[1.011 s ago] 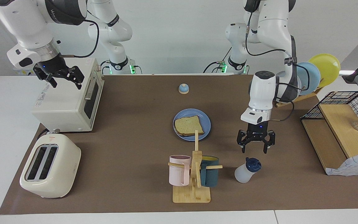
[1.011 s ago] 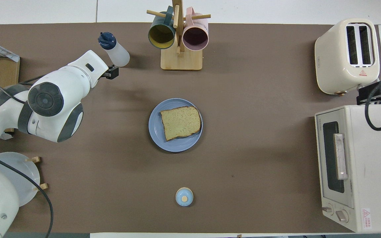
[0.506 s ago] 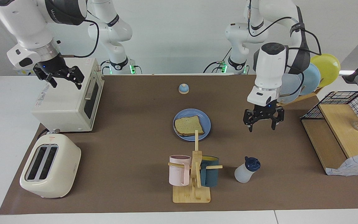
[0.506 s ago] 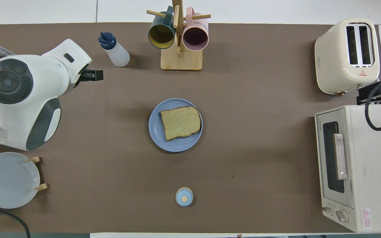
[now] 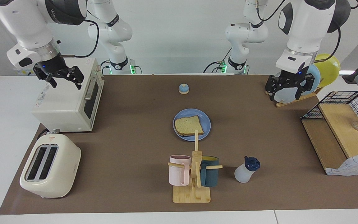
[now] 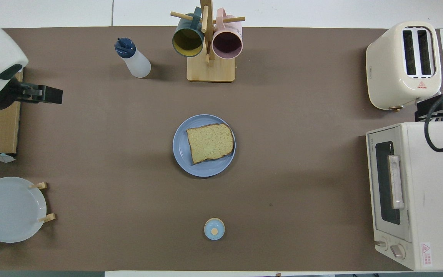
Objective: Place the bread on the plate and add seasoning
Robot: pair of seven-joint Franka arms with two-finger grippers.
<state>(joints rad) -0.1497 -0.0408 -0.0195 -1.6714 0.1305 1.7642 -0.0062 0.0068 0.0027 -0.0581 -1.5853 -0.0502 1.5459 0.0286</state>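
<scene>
The bread [image 5: 189, 125] lies flat on the blue plate [image 5: 207, 123] at the middle of the table; both also show in the overhead view, the bread [image 6: 210, 142] on the plate [image 6: 181, 156]. The seasoning bottle [image 5: 245, 170] stands upright beside the mug tree, farther from the robots than the plate; in the overhead view the bottle [image 6: 135, 59] is free of any gripper. My left gripper [image 5: 287, 91] [image 6: 50, 95] is open and empty, raised over the table by the plate rack. My right gripper [image 5: 60, 77] is open and empty, waiting above the toaster oven.
A toaster oven [image 5: 67, 105] and a cream toaster [image 5: 50, 166] stand at the right arm's end. A mug tree [image 5: 194, 174] holds two mugs. A little blue dome [image 5: 183, 89] sits near the robots. A plate rack [image 5: 314, 74] and a wire-and-wood shelf [image 5: 337, 133] stand at the left arm's end.
My left gripper has risen and drawn back from just beside the bottle toward the plate rack, staying open. The bottle, bread, plate and right arm have not moved.
</scene>
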